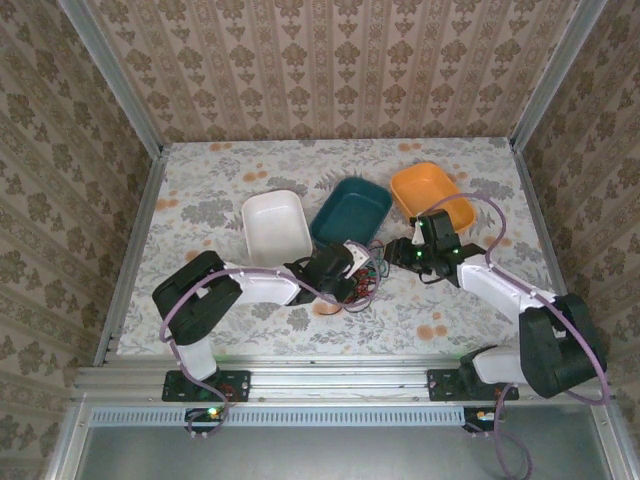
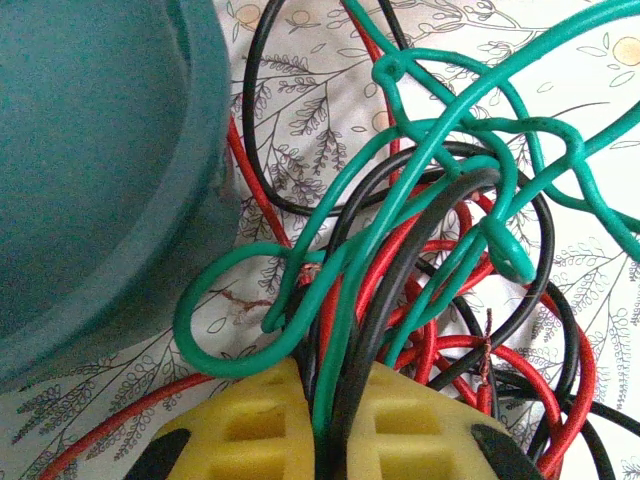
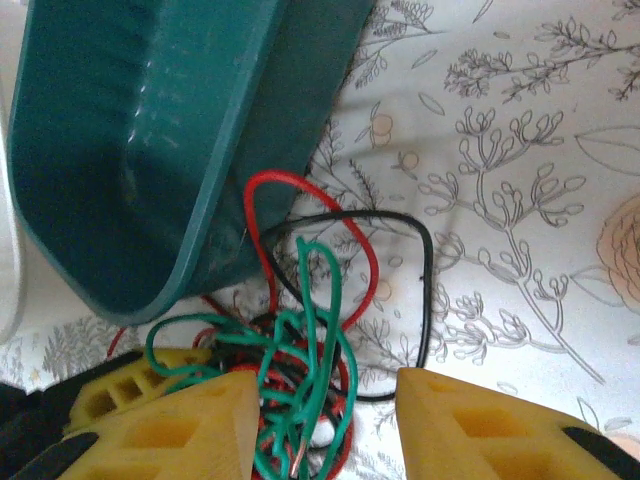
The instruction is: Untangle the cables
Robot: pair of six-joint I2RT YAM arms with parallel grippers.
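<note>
Floral tablecloth [image 1: 200, 200], teal tray [image 1: 350, 210] beside cables [image 1: 368, 274], white tray [image 1: 275, 225], orange tray [image 1: 430, 190] alongside.

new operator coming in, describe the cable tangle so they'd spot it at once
On the floral table, three trays stand in a row: a white tray, a teal tray and an orange tray. Just in front of the teal tray's near edge lies the cable tangle. Unlike the solid, single-coloured trays, it is a loose knot of thin red, black and green wires.
</note>
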